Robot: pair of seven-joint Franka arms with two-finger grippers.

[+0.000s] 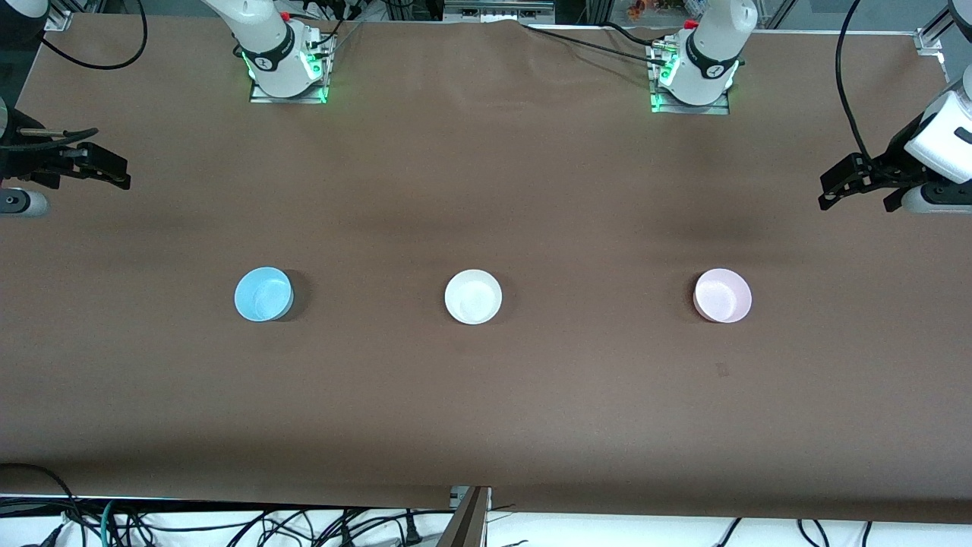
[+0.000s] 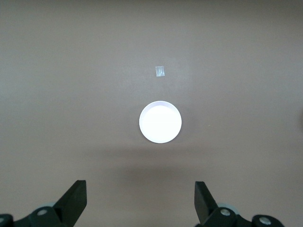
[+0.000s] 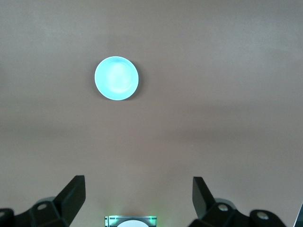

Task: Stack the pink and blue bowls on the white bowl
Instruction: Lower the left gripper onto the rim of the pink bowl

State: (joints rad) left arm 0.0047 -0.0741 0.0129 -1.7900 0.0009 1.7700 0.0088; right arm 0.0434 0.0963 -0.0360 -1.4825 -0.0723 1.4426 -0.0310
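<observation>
Three bowls stand in a row across the table. The light blue bowl (image 1: 263, 294) is toward the right arm's end, the white bowl (image 1: 473, 297) is in the middle, and the pale pink bowl (image 1: 723, 295) is toward the left arm's end. All are upright and apart. My left gripper (image 1: 841, 184) is open and empty, high over the left arm's end of the table. Its wrist view (image 2: 139, 189) shows the pink bowl (image 2: 160, 122), washed out to near white. My right gripper (image 1: 106, 163) is open and empty, high over its own end. Its wrist view (image 3: 138, 187) shows the blue bowl (image 3: 116, 78).
The brown table (image 1: 486, 395) carries only the bowls and a small clear scrap (image 1: 721, 370), nearer to the front camera than the pink bowl, which also shows in the left wrist view (image 2: 160, 71). The arm bases (image 1: 285, 68) (image 1: 695, 80) stand along the table's top edge.
</observation>
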